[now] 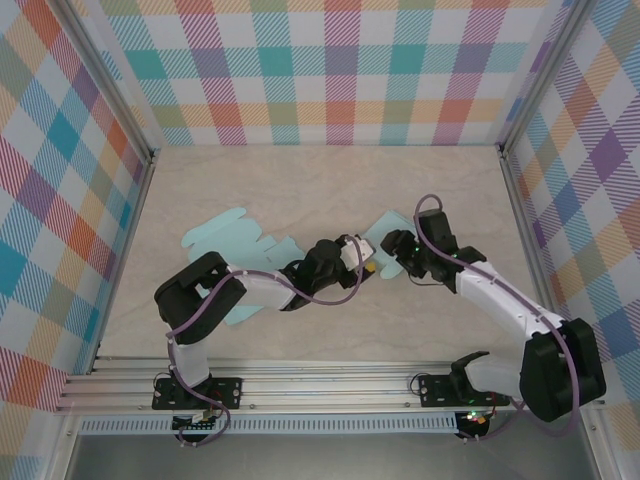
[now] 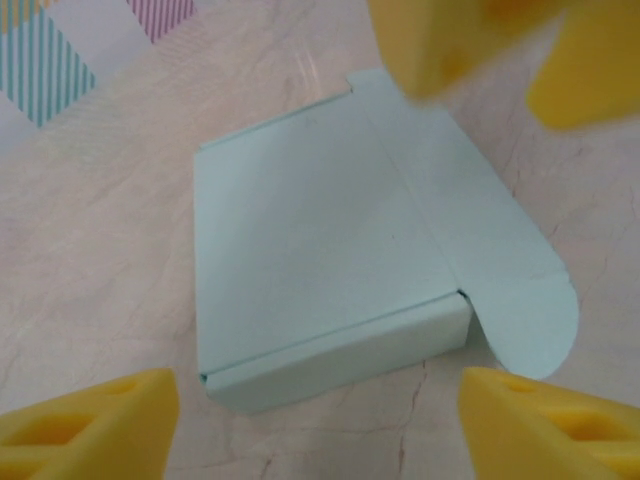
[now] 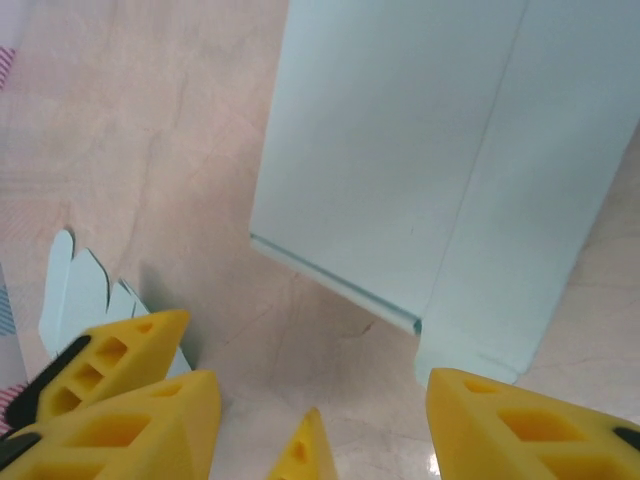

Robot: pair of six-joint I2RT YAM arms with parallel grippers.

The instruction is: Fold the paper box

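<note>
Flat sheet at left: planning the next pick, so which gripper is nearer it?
Left. The left gripper is a little right of the flat sheet; the right gripper is farther right, across the folded box from the left one.

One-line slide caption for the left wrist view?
Left claw open, facing a partly folded mint paper box lying on the table.

No legible text, label, brand, number or sign anywhere; paper box (image 2: 320, 260) surface plain.
</note>
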